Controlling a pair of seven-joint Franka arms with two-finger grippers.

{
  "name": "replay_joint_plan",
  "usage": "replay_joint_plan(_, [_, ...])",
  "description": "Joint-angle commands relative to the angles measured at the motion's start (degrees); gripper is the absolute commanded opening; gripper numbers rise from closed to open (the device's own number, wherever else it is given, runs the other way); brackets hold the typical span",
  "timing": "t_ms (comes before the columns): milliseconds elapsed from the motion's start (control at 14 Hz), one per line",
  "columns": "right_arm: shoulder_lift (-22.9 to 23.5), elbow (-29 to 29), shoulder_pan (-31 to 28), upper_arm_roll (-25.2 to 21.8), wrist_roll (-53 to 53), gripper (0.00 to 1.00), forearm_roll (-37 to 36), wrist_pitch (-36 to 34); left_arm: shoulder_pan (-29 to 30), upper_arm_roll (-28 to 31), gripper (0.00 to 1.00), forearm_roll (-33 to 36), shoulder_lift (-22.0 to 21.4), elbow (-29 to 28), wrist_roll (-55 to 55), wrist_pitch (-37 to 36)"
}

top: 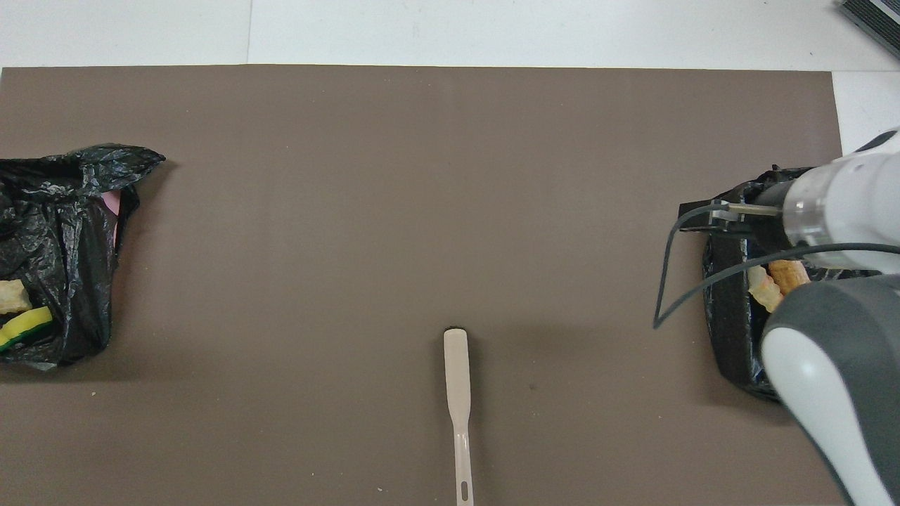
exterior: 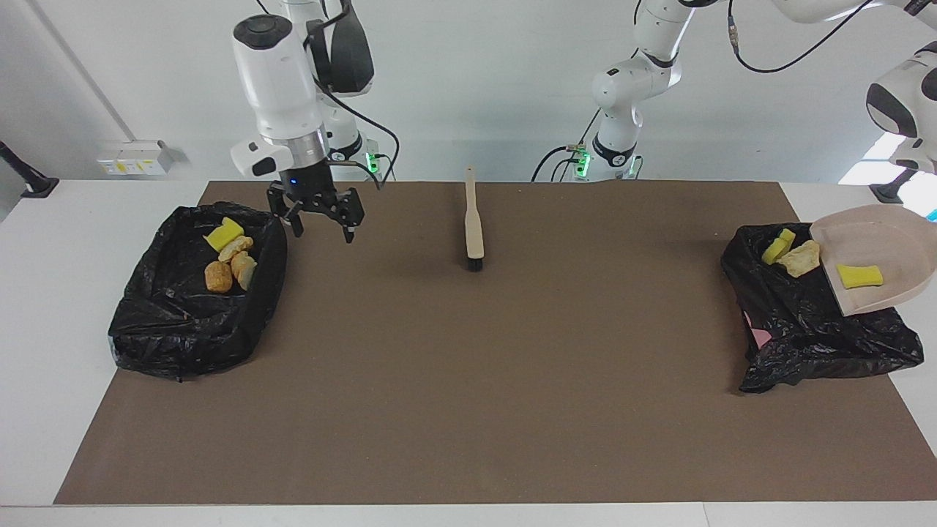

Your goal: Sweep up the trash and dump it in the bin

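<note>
A beige dustpan (exterior: 889,249) hangs tilted over the black-lined bin (exterior: 820,337) at the left arm's end of the table. One yellow piece of trash (exterior: 860,276) still lies on it. A yellow piece (exterior: 777,247) and a beige lump (exterior: 799,258) rest at the pan's lip inside the bin, seen from overhead as the lump (top: 10,296) and the yellow piece (top: 24,325). The pan's handle and my left gripper are out of frame. My right gripper (exterior: 324,233) hangs open and holds nothing, over the mat beside the other bin (exterior: 183,329).
The other bin holds a yellow chunk (exterior: 223,234) and several bread-like lumps (exterior: 234,263). A beige brush (exterior: 474,227) lies on the brown mat (exterior: 468,380) midway between the bins, close to the robots. In the overhead view the right arm (top: 837,295) covers most of that bin (top: 731,337).
</note>
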Motion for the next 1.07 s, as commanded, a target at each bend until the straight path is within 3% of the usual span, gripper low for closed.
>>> replay_joint_plan(0, [0.54, 7.55, 2.74, -6.44, -6.22, 1.0, -0.46, -7.88, -2.84, 0.61, 0.0, 5.65, -1.58, -0.55, -5.0, -1.25])
replay_joint_plan(287, [-0.07, 12.41, 0.29, -8.83, -13.27, 1.0, -0.03, -16.95, -7.84, 0.44, 0.0, 10.05, -2.54, 0.07, -7.29, -7.13])
replay_joint_plan(502, [-3.67, 8.29, 0.64, -10.58, -13.1, 1.0, -0.02, -17.49, -9.87, 0.35, 0.0, 14.36, -2.63, -0.19, -11.86, -8.38])
replay_joint_plan(717, [-3.59, 8.19, 1.95, -10.77, -12.75, 1.0, -0.03, -16.88, -10.49, 0.26, 0.0, 14.63, -3.68, -1.59, -16.33, -8.72])
replay_joint_plan(1003, [-3.59, 8.19, 2.22, -10.86, -13.1, 1.0, -0.11, -16.88, -14.87, 0.08, 0.0, 15.95, -4.3, -1.6, -17.93, -17.14])
